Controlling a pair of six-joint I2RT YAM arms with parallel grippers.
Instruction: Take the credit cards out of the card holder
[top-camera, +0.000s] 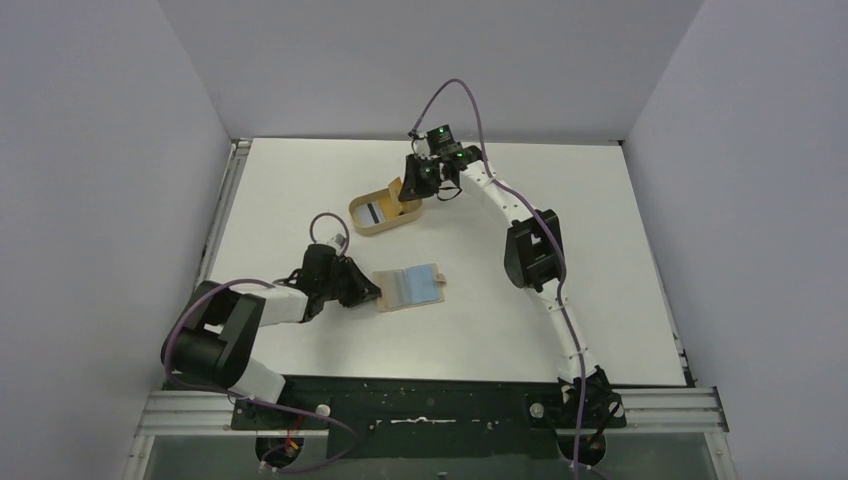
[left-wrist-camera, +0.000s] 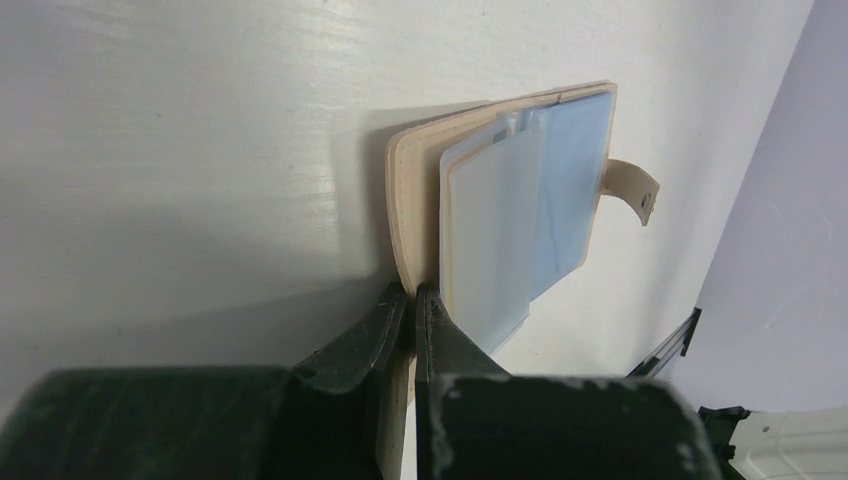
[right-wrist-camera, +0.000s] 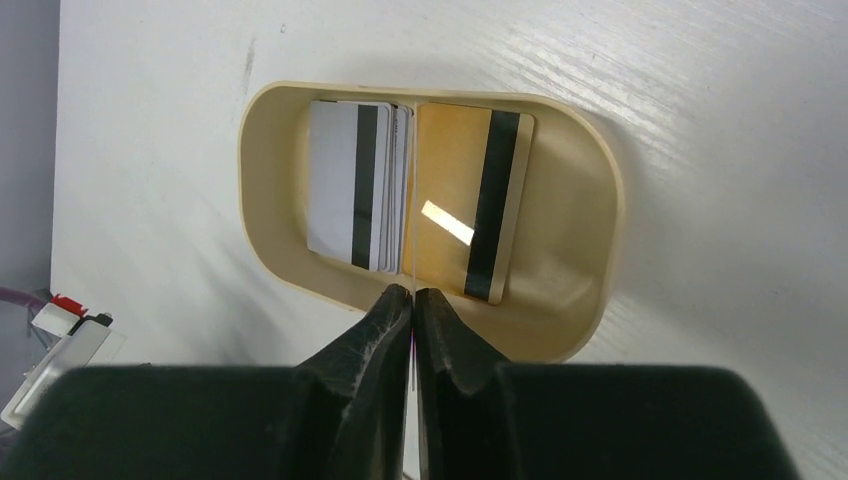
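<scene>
Lying open and flat on the table (top-camera: 620, 220), the card holder (top-camera: 408, 287) shows a light blue card (top-camera: 425, 285) in its right half. Its long side runs left to right. The left gripper (top-camera: 377, 295) is the nearer one, pinched tight on the holder's left edge. Behind the holder sits the tray (right-wrist-camera: 580, 250) with loose cards (right-wrist-camera: 345, 190) inside. The right gripper (right-wrist-camera: 412, 300) hangs over the tray, squeezed on a thin card (right-wrist-camera: 410, 230) seen edge-on. To fetch the blue card, I think it must come back to the holder's right end.
</scene>
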